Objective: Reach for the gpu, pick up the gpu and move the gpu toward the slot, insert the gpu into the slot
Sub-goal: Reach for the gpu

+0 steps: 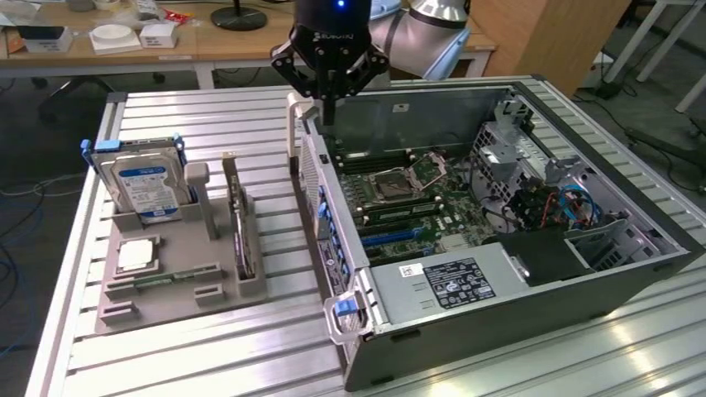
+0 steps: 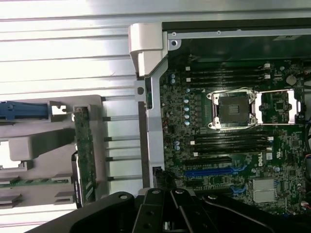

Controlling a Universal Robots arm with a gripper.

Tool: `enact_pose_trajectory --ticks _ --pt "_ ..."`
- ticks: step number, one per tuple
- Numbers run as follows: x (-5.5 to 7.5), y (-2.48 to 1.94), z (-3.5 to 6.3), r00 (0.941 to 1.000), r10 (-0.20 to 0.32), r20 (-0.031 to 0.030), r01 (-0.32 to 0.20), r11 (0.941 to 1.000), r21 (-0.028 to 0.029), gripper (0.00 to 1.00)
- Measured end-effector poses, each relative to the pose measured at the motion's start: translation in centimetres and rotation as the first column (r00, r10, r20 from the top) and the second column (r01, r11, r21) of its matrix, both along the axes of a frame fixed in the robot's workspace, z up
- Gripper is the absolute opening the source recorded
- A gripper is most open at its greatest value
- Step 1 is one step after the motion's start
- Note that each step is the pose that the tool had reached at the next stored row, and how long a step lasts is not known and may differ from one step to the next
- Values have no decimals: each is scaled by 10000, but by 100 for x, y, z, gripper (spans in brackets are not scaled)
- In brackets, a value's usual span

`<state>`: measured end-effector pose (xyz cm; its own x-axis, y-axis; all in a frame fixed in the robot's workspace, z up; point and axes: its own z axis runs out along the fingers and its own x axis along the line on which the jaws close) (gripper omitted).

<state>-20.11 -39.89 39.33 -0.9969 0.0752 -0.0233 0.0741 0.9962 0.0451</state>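
The gpu (image 1: 237,225) stands on edge in a grey holder (image 1: 155,310) on the exterior view's left; it is a thin green card seen edge-on, and in the wrist view the gpu (image 2: 85,158) is a narrow green strip. The slot (image 1: 392,237) is a long blue connector on the green motherboard inside the open computer case, also visible as the slot (image 2: 214,172). My gripper (image 1: 327,103) hangs above the case's back wall, fingers drawn together and shut on nothing. It is well apart from the gpu. In the wrist view the gripper (image 2: 167,206) is dark.
A silver-and-blue hard drive (image 1: 141,184), a square chip (image 1: 135,256) and a memory stick (image 1: 165,279) share the grey holder. Inside the case (image 1: 497,331) are the processor socket (image 1: 399,182), a labelled power supply (image 1: 464,281) and cables (image 1: 563,207). The slatted metal table (image 1: 210,364) surrounds both.
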Motion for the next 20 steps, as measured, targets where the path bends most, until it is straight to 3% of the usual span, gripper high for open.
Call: enact_pose_trajectory --ticks 20 --pt "-309 0 0 10000 -1 0 1 10000 0 10"
